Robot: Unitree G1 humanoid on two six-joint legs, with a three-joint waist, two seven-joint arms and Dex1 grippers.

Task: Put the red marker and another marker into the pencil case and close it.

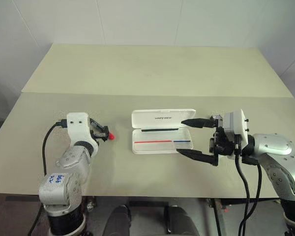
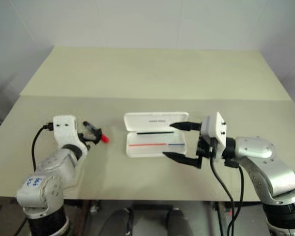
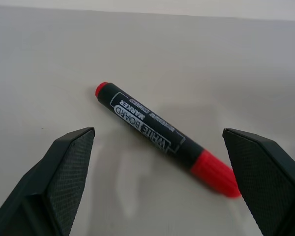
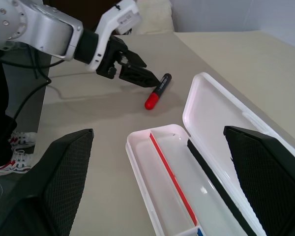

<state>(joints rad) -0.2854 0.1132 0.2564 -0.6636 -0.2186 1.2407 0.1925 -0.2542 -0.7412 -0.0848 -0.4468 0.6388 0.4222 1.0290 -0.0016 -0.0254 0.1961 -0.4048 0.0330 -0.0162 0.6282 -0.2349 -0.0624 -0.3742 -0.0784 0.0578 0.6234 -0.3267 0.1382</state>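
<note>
Left gripper (image 4: 137,74): we saw its jaws spread wide, empty, poised just over the marker.
Red marker (image 3: 164,138): it lay flat on the table (image 1: 152,73), left of the case.
Pencil case (image 1: 162,132): open, lid back, near the table's middle.
Right gripper (image 1: 192,137): we found it wide open, empty, flanking the case's right end.

light: bright, even | shadows: soft, faint | focus: sharp | glare: none

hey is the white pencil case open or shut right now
Open. The pencil case lies on the table with its lid folded back flat, tray facing up.
</note>
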